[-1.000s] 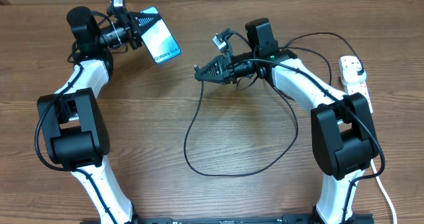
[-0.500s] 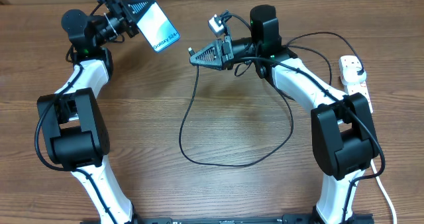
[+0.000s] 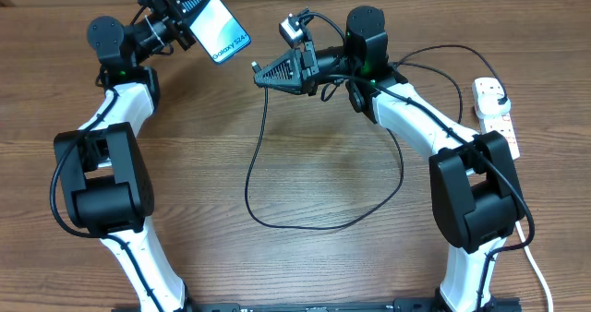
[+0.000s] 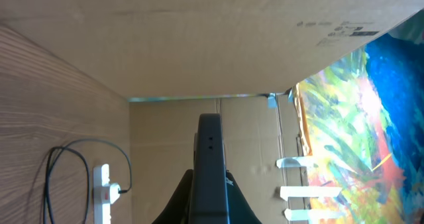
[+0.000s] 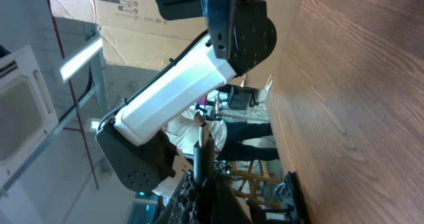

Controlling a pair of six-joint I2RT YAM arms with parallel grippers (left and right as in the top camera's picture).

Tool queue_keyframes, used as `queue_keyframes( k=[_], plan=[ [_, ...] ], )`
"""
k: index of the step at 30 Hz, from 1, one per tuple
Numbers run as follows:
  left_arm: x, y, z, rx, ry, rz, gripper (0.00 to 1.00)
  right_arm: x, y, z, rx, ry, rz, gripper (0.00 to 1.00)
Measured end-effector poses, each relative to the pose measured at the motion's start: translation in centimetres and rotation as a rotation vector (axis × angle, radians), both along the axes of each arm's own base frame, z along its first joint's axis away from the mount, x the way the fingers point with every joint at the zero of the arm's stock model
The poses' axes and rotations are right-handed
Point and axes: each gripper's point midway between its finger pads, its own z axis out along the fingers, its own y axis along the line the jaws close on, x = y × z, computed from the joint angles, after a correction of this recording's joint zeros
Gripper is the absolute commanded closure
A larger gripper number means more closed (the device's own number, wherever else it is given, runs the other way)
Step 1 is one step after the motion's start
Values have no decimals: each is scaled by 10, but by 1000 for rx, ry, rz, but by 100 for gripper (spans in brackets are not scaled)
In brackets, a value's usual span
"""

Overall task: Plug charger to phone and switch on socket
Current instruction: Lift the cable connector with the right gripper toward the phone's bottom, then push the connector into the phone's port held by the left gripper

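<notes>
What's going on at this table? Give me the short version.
The left arm holds the phone up off the table, screen lit, with its jaws shut on it. The right arm holds the free connector of the charger in shut jaws, aimed at the phone. A gap remains, so it is not plugged in yet. The cable loops across the table to the socket at the right, which neither arm touches.

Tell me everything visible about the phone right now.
The phone is a slim rectangle with black edges and a lit light-blue screen bearing Galaxy text near its free end. It is held diagonally at top left, screen towards the overhead camera, clamped at one end by the shut left gripper; nothing else touches it.
</notes>
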Motion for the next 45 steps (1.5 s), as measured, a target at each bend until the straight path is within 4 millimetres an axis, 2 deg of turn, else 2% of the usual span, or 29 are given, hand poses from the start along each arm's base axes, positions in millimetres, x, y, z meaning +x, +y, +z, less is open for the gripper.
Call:
queue_keyframes(
  k=[14,24,45],
  plan=[
    [-1,-11,0,-4,4,-17,96,-2,8,1,-12,72,-5,96],
    [-5,-29,0,0,0,-53,96,-3,8,2,-9,68,-5,96],
    [-8,-32,-1,-11,32,-81,96,-1,8,3,-4,58,-16,96]
  ],
)
